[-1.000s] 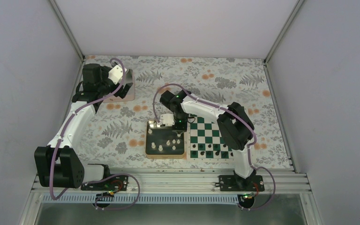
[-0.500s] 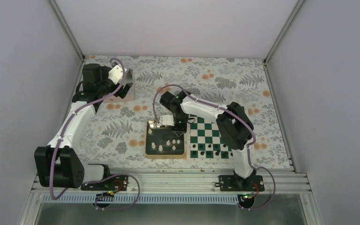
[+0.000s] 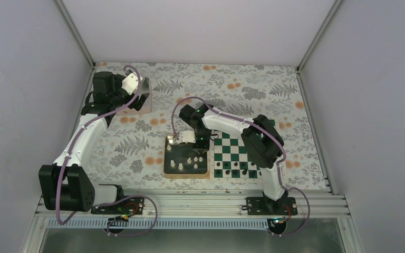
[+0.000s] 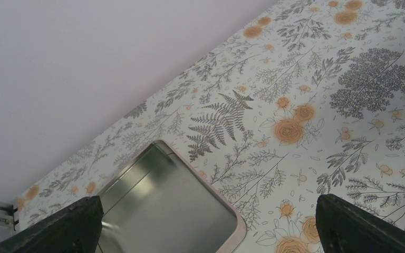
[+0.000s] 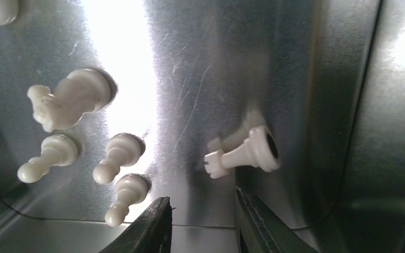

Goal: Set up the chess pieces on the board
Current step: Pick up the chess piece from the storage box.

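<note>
Several white chess pieces stand in a gold-rimmed tray just left of the green and white board. My right gripper hangs over the tray's right side. In the right wrist view it is open and empty, just above the tray floor. A white rook lies on its side just beyond the fingertips. A knight and three pawns stand to the left. My left gripper is far off at the back left, wide open.
Black pieces fill the board's near rows. A shiny metal tin with a pink rim lies under my left gripper on the floral cloth. The tray's metal wall rises to the right of the fallen rook.
My right arm has edged slightly left over the tray. The left arm has not moved.
</note>
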Robot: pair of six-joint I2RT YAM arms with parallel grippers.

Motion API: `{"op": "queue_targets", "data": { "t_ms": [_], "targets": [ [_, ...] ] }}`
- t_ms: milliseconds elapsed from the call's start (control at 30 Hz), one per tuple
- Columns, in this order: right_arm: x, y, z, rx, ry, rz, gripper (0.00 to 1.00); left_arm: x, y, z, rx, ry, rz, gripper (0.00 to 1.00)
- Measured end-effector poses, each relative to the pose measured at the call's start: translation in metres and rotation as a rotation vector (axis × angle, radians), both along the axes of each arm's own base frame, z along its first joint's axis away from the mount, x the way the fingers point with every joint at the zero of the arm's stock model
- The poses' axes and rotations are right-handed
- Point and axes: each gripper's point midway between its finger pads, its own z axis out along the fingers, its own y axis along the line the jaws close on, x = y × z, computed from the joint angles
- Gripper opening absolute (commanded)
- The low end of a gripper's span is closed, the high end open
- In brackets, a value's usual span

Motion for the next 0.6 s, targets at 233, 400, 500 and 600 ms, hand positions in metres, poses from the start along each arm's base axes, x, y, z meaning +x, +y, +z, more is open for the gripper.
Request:
{"op": "queue_targets", "data": {
  "t_ms": [233,400,500,600],
  "targets": [
    [0.003,0.003,0.000,0.010,-0.014,-0.023,0.34,0.000,0.000,0.000,0.000,0.000,0.000,1.00],
    [0.006,0.009,0.004,0.032,-0.016,-0.052,0.34,0.000,0.000,0.000,0.000,0.000,0.000,1.00],
    [0.005,0.012,0.005,0.046,-0.008,-0.066,0.34,0.000,0.000,0.000,0.000,0.000,0.000,1.00],
    [0.004,0.013,0.005,0.052,-0.001,-0.073,0.33,0.000,0.000,0.000,0.000,0.000,0.000,1.00]
  ]
}}
